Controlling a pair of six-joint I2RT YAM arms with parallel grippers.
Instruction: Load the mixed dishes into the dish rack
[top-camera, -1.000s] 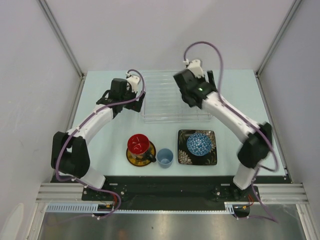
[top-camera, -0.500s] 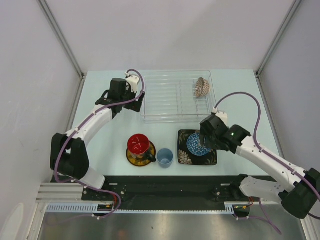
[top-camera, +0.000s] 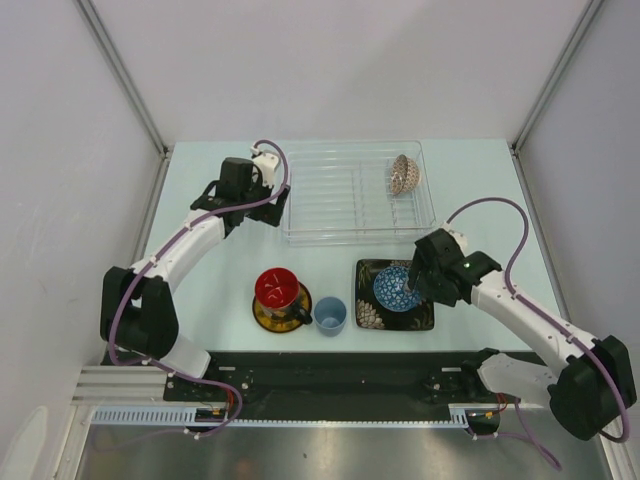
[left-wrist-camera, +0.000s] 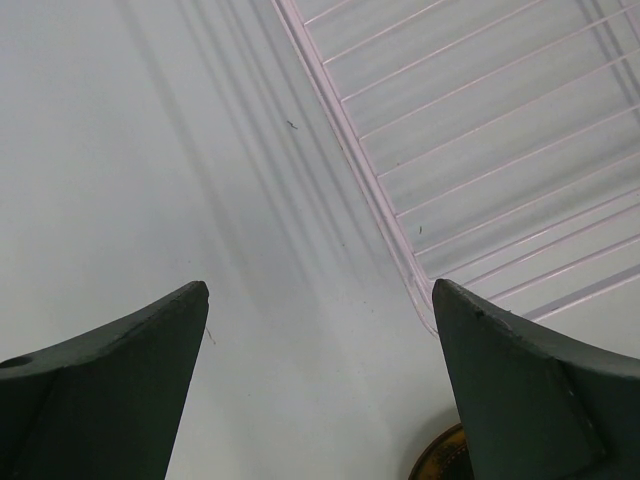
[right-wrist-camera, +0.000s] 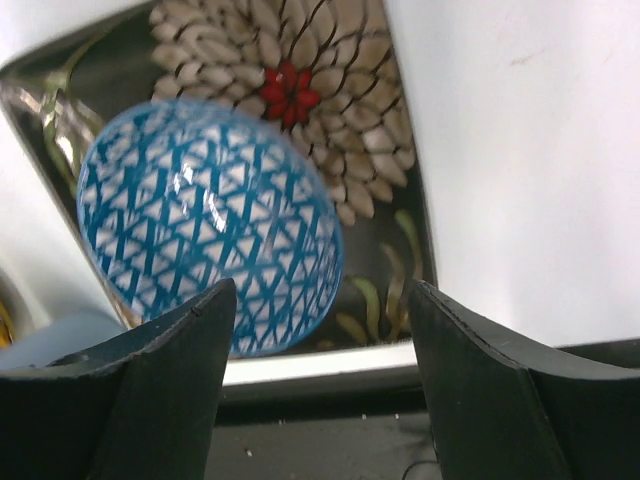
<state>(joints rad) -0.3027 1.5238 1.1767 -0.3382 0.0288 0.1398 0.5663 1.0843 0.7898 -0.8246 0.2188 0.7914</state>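
Observation:
The clear dish rack (top-camera: 340, 212) lies at the back centre; the small red-white patterned bowl (top-camera: 404, 174) stands on edge in its right end. The blue patterned bowl (top-camera: 396, 288) sits on the black floral square plate (top-camera: 371, 312). The dark red-lined mug (top-camera: 277, 288) sits on the yellow-brown saucer (top-camera: 262, 316), with the light blue cup (top-camera: 330, 315) beside it. My right gripper (top-camera: 414, 285) is open over the blue bowl's (right-wrist-camera: 205, 220) right side, empty. My left gripper (top-camera: 250, 205) is open and empty beside the rack's left end (left-wrist-camera: 380, 200).
Grey walls and metal posts enclose the pale table (top-camera: 480, 200). The black front rail (top-camera: 330, 365) runs along the near edge, just in front of the dishes. The saucer's rim (left-wrist-camera: 440, 462) peeks in at the bottom of the left wrist view.
My right arm left the rack's right end, where the red-white bowl now stands, and came down to the blue bowl. In the last half second it shifted slightly. The left arm stayed still.

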